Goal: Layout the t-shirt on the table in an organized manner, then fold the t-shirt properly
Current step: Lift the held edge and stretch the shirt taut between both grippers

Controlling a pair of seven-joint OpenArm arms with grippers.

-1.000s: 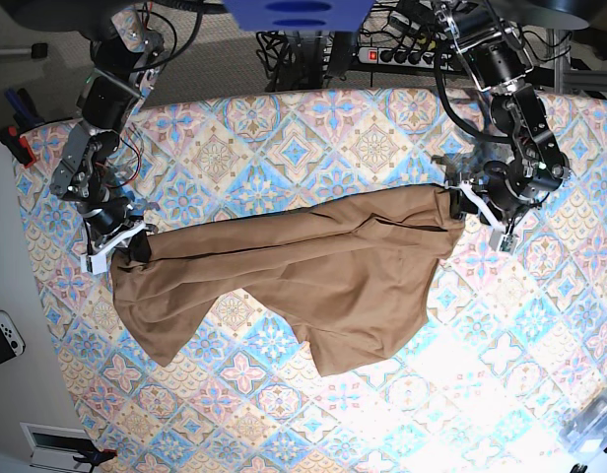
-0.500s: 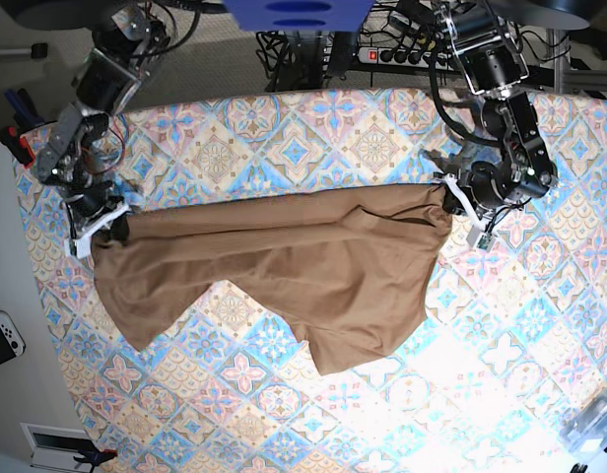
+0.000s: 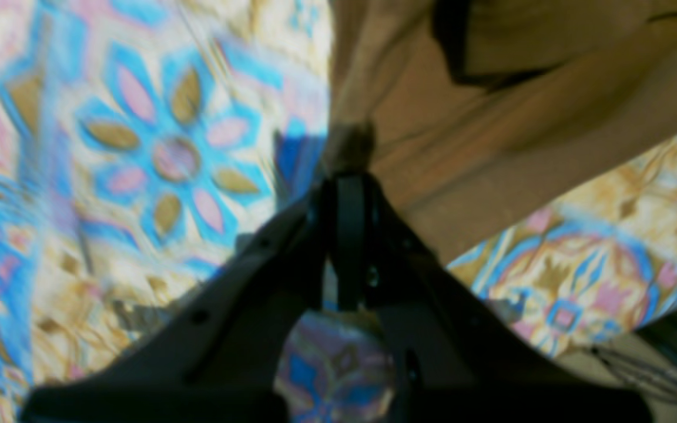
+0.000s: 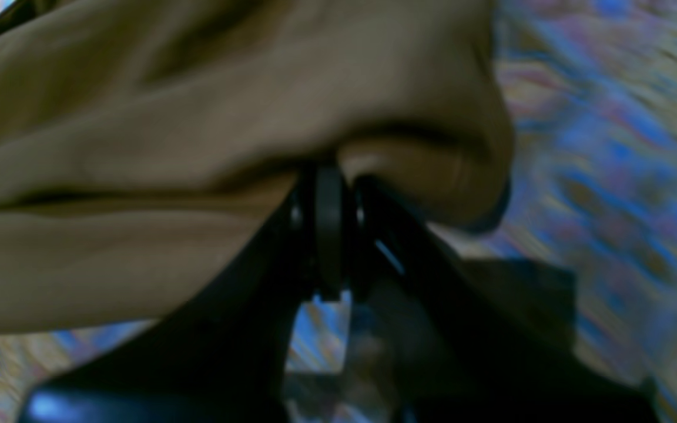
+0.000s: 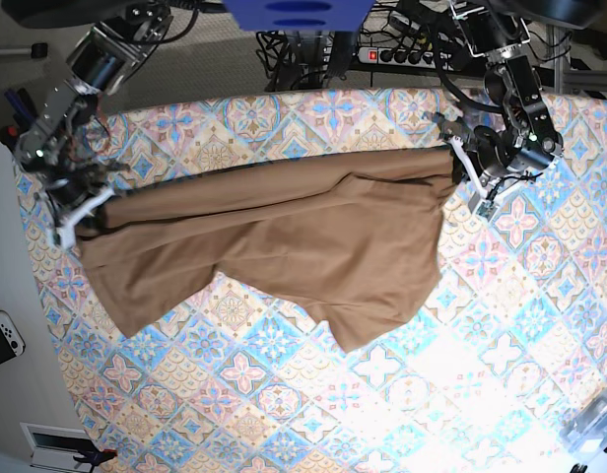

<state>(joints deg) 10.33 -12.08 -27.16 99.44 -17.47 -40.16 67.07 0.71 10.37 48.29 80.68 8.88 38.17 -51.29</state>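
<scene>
**Stretching the t-shirt between two arms**

Spanning the far half of the patterned surface (image 5: 284, 394), the tan t-shirt (image 5: 284, 241) hangs stretched between the two arms, its upper edge drawn into a long line from left to right in the base view. The lower edge sags unevenly, with one lobe drooping at the left and another near the middle, both reaching toward the near side.

The right gripper (image 5: 75, 219), at the left of the base view, has its jaws pinched together on the shirt's left corner; its wrist view shows cloth bunched over the closed tips. The left gripper (image 5: 459, 158), at the right of the base view, has its jaws likewise clamped on the shirt's right corner, a small tuft of fabric caught between them in its wrist view.
</scene>
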